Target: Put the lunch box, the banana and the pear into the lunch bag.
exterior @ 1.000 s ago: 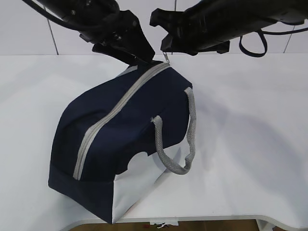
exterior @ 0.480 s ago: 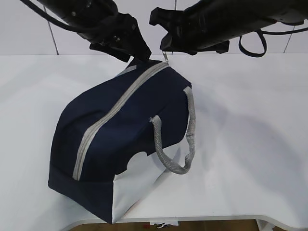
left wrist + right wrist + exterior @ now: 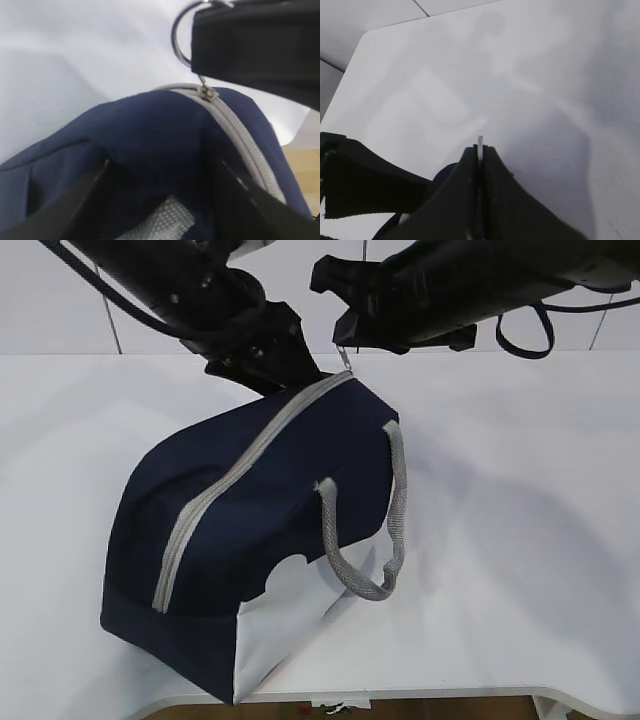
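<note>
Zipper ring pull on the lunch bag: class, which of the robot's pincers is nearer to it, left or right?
Right. The right pincer is shut on the ring pull itself. The left pincer stands open astride the lunch bag's fabric end, just beside the zipper.

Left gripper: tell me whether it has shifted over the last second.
Yes. In the exterior view the left gripper has dropped and edged rightward, closer onto the far end of the lunch bag, while the right gripper stays shut on the ring pull.

The exterior camera looks down at a slant across the table (image 3: 520, 540); both wrist cameras sit close above the lunch bag's (image 3: 250, 530) far end, which all views share.
</note>
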